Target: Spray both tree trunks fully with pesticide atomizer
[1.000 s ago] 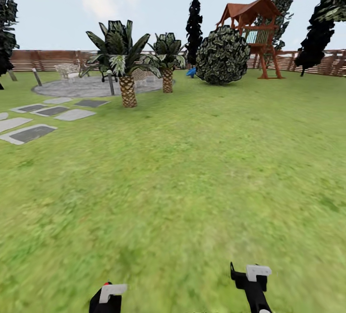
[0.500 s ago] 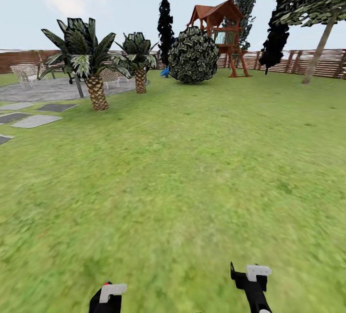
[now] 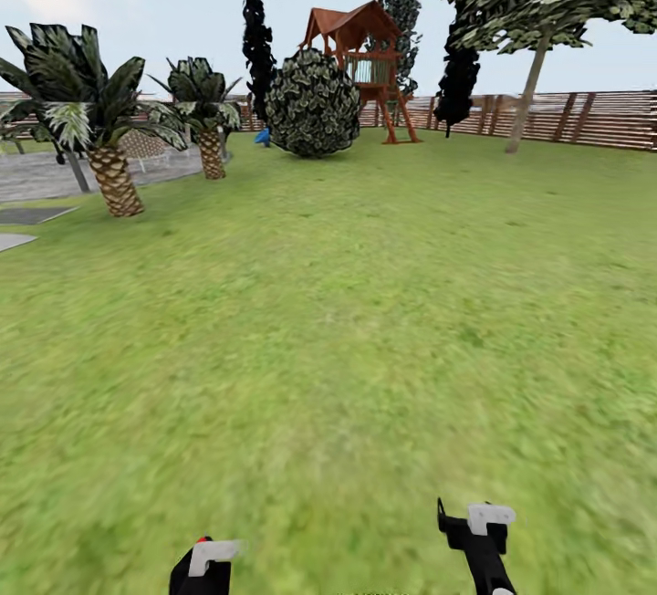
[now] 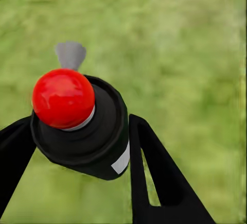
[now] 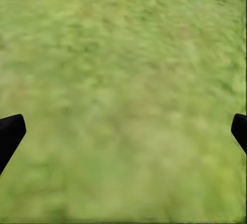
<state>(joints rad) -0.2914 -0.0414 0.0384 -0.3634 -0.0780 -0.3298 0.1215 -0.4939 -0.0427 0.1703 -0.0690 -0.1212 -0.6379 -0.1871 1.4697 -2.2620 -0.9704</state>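
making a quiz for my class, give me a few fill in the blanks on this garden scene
1. The left gripper is shut on a black atomizer with a ____ cap.
2. The right gripper is ____ and holds nothing.
3. The round bush stands beside a wooden ____.

Missing words: red; open; playhouse

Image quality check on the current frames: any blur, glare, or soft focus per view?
Head view: the green grass lawn smears in the foreground; the red-brown wooden playhouse and round dark bush stay crisp. Left wrist view: the black bottle with a red ball cap is sharp, with soft highlights on the cap and grass blurred behind. Right wrist view: blurred grass, dark fingertips at the edges.
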